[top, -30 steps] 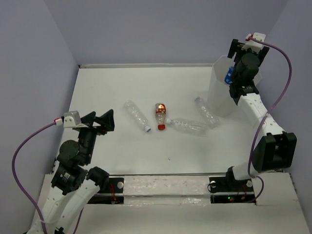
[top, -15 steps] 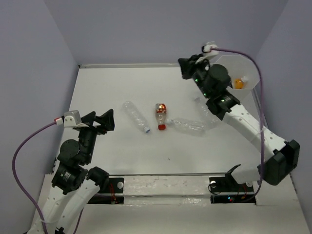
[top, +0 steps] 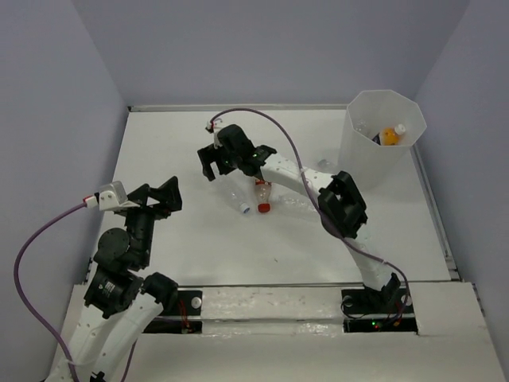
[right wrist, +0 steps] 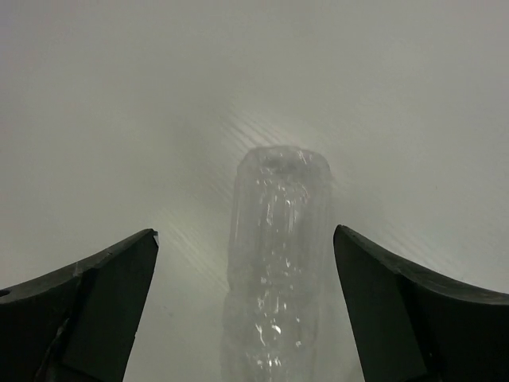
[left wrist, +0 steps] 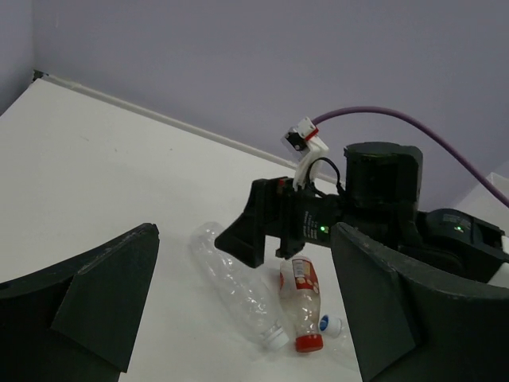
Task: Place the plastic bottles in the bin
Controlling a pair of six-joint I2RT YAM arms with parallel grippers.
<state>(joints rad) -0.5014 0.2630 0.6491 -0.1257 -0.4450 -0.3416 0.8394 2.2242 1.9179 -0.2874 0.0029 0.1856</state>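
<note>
My right gripper (top: 216, 169) is open and reaches across the table, low over the base end of a clear crinkled bottle (top: 233, 192). In the right wrist view that bottle (right wrist: 278, 263) lies between the open jaws, untouched. A red-capped bottle (top: 262, 194) lies just right of it. Another clear bottle (top: 312, 205) lies partly under the right arm, and a further one (top: 324, 165) lies beside the bin (top: 359, 151). An orange-filled bottle (top: 387, 136) is inside the bin. My left gripper (top: 157, 199) is open and empty at the near left. Its wrist view shows the clear bottle (left wrist: 238, 290) and the red-capped bottle (left wrist: 301, 306).
The right arm (top: 302, 177) spans the table from its base to the centre left. Walls close the table on the left, back and right. The blue-and-white cap of the clear bottle partly under the right arm shows beside the red cap.
The right arm swung from over the bin leftward across the table to the clear bottle. The blue-labelled thing it held is no longer in it. The left arm barely moved.
</note>
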